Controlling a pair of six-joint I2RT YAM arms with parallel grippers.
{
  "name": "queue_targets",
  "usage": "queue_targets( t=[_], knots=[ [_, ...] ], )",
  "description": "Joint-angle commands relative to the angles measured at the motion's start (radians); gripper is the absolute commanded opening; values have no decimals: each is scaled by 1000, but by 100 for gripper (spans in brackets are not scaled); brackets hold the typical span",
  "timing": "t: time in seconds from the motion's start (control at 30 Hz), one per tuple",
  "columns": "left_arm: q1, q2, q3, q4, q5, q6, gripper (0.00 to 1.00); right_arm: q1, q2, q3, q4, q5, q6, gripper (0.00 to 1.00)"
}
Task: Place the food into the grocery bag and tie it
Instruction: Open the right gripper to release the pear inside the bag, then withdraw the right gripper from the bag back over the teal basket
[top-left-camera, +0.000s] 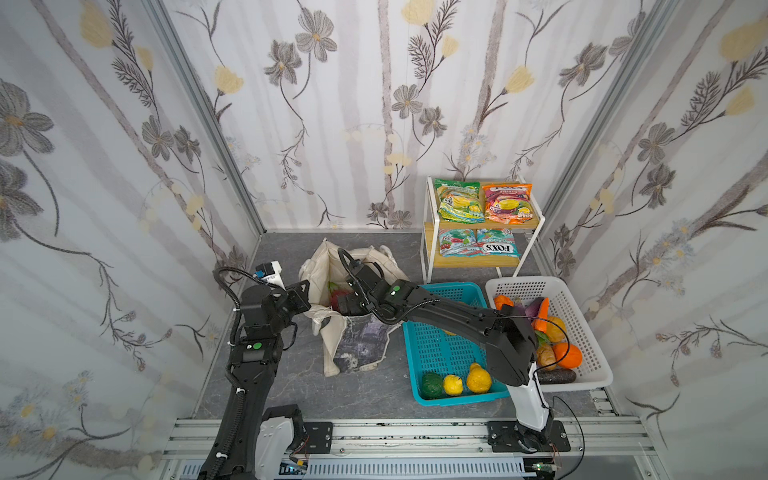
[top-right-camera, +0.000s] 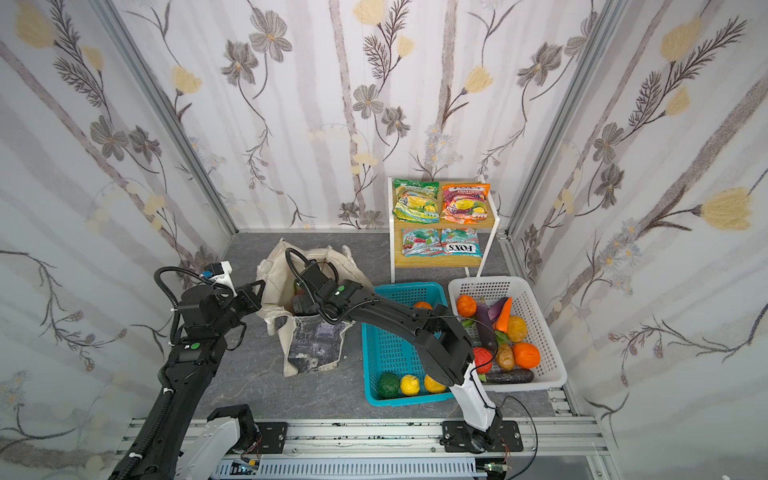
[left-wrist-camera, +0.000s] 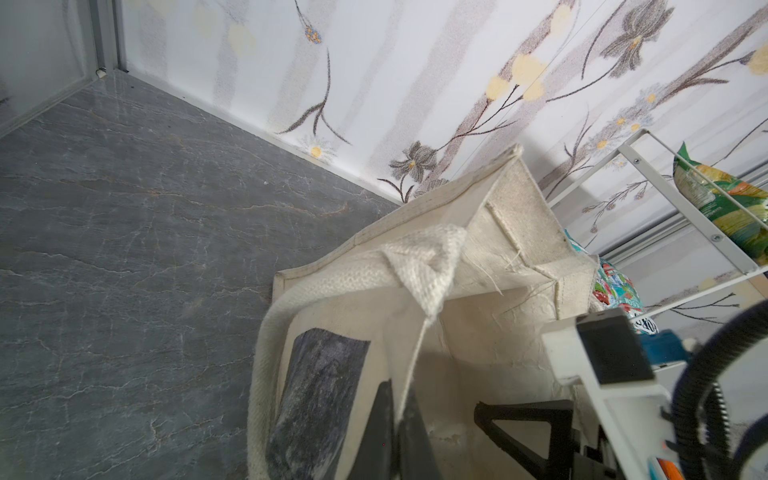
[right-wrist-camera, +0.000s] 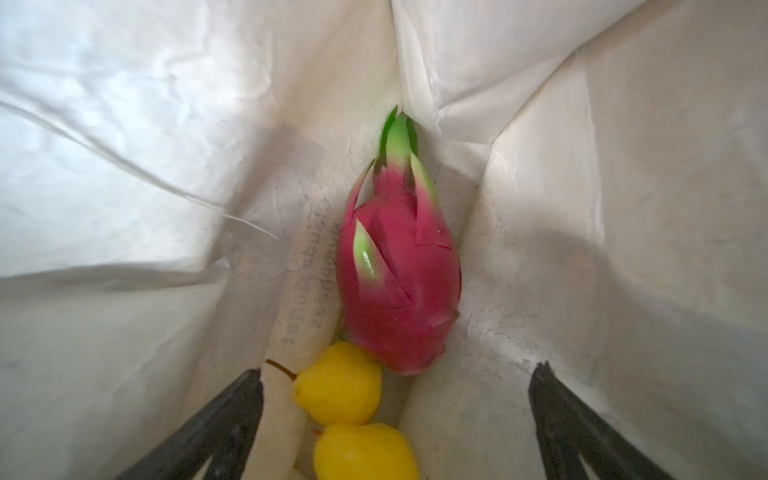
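The cream grocery bag (top-left-camera: 328, 266) stands open on the grey floor, its dark printed panel facing front. My left gripper (left-wrist-camera: 398, 419) is shut on the bag's left rim, holding the mouth open. My right gripper (right-wrist-camera: 397, 390) is inside the bag, open, with nothing between its fingers. On the bag's bottom below it lie a pink dragon fruit (right-wrist-camera: 399, 282) and two yellow pears (right-wrist-camera: 338, 392). More food sits outside: a green fruit (top-left-camera: 432, 384) and yellow fruits (top-left-camera: 478, 378) in the teal basket, and snack packets (top-left-camera: 461, 199) on the rack.
The teal basket (top-left-camera: 440, 349) lies right of the bag. The white basket (top-left-camera: 577, 316) beside it holds several vegetables. A white two-shelf rack (top-left-camera: 469, 261) stands at the back right. Floral walls close in on three sides, and a rail runs along the front.
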Motion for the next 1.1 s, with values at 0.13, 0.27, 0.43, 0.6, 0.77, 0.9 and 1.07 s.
queue_targets(
  t=[0.13,0.27,0.43,0.6,0.77,0.9,1.07],
  knots=[
    [1,-10,1,31,-6,6,0,1,-212,-85,19,127,6,100],
    [1,-11,1,31,-6,4,0,-4,-399,-241,73,268,23,100],
    [1,-17,1,31,-5,3,0,-94,-517,-443,84,301,78,97],
    [1,-19,0,31,-5,3,0,-154,-491,-557,182,45,93,86],
    [0,-18,3,32,4,1,0,-150,-414,-549,239,-17,127,54],
    [0,-6,6,35,-10,-2,0,-128,-437,-530,281,-22,132,8],
    [-27,14,60,38,16,-87,0,-94,-471,-472,270,-3,128,0]
  ],
)
